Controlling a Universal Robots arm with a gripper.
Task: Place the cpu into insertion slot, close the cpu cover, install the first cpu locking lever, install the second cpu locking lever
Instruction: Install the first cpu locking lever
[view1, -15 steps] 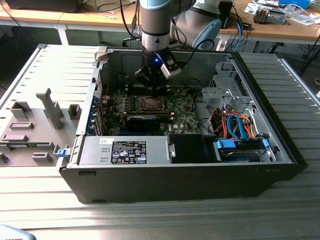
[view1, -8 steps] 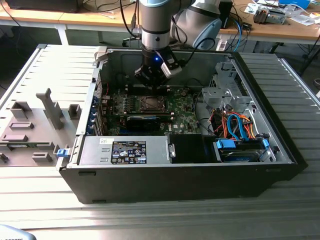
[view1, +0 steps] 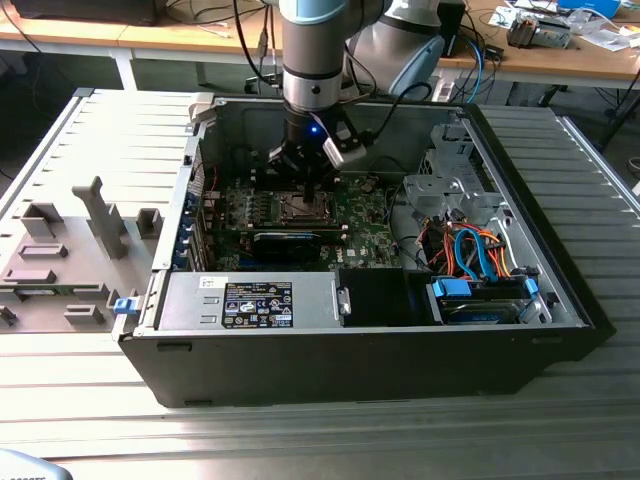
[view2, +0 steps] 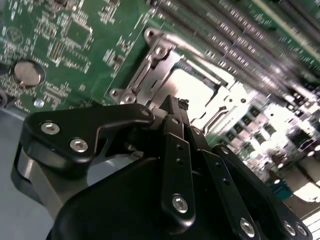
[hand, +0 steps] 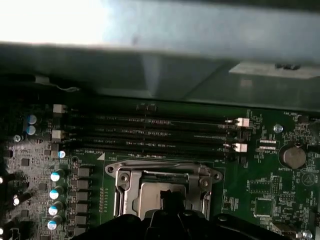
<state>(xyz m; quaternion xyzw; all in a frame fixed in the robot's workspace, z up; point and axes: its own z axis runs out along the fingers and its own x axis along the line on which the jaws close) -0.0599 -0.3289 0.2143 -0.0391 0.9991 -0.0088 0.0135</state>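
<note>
Cpu (hand: 162, 191) looks seated in the slot (hand: 131, 196): a pale grey square sits inside the metal-rimmed socket on the green board (hand: 260, 192) in both wrist views. Cover (view2: 150, 67) appears to lie down around it as a silver frame, but I can't tell whether it's fully flat, and I can't make out either locking lever, so I'd judge placement done, cover probably down, levers unconfirmed. Gripper (view2: 175, 106) hangs right over the socket, its dark tip just above the chip; it seems drawn together with nothing visibly held, though contact with the chip is unclear. Exterior view places the arm inside the open case (view1: 560, 290), over the socket (view1: 300, 208), with the case lying on a ribbed surface (view1: 330, 440). First wrist view adds the memory slots (hand: 150, 135) beside the socket. Second wrist view gives the cover screws and coin cell (view2: 27, 73).
</note>
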